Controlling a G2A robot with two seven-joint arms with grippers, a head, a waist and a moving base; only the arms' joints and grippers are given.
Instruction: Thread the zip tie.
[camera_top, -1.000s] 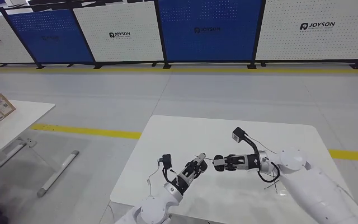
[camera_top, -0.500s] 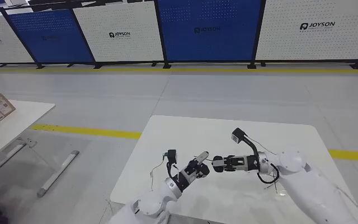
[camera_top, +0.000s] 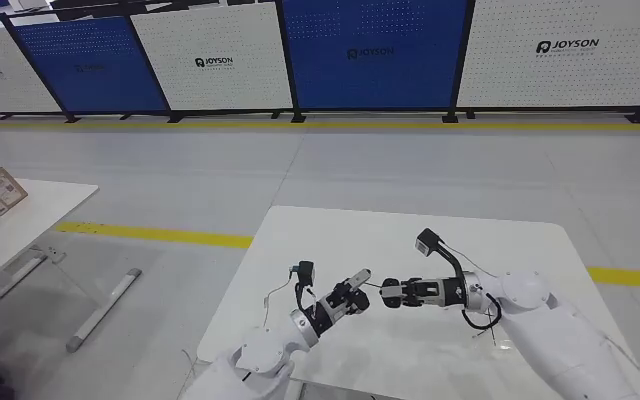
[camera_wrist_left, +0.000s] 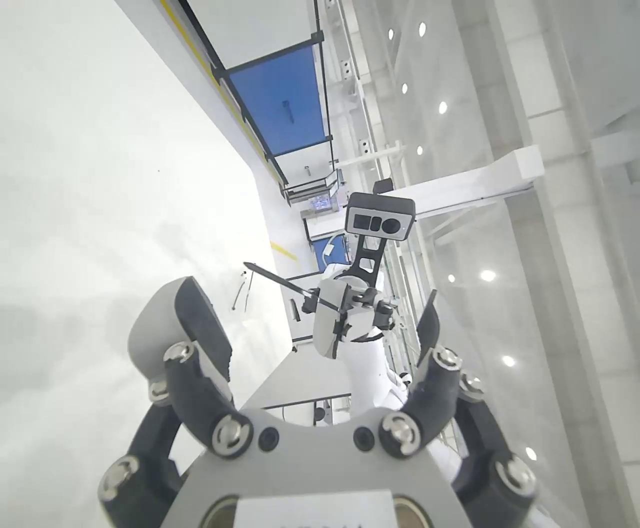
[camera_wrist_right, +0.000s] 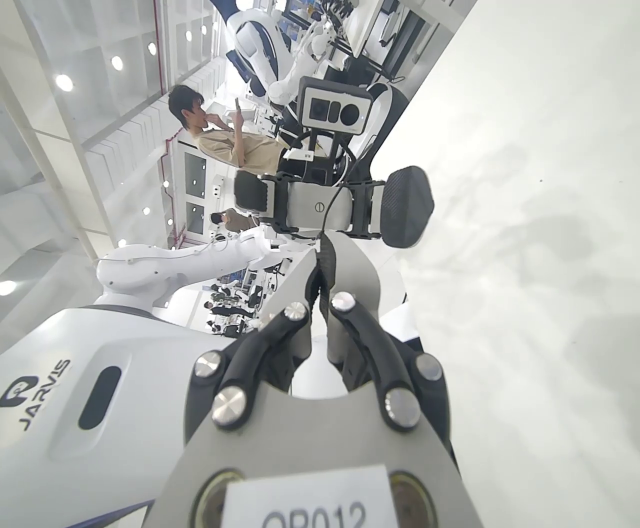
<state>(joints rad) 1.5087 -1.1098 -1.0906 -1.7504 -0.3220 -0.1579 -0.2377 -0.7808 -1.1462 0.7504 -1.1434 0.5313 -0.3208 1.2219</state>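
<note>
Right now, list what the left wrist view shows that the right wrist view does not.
Left wrist view: the zip tie side on, a straight dark strip sticking out of the shut right gripper, plus thin dark pieces lying on the white table beyond.
Right wrist view: the left arm's wrist camera and the right gripper's fingertips pressed together up close.
Both: the open left gripper, the right gripper and the table.

One end of the zip tie (camera_wrist_left: 290, 286) is hidden within the right claw (camera_wrist_left: 341, 314)
</note>
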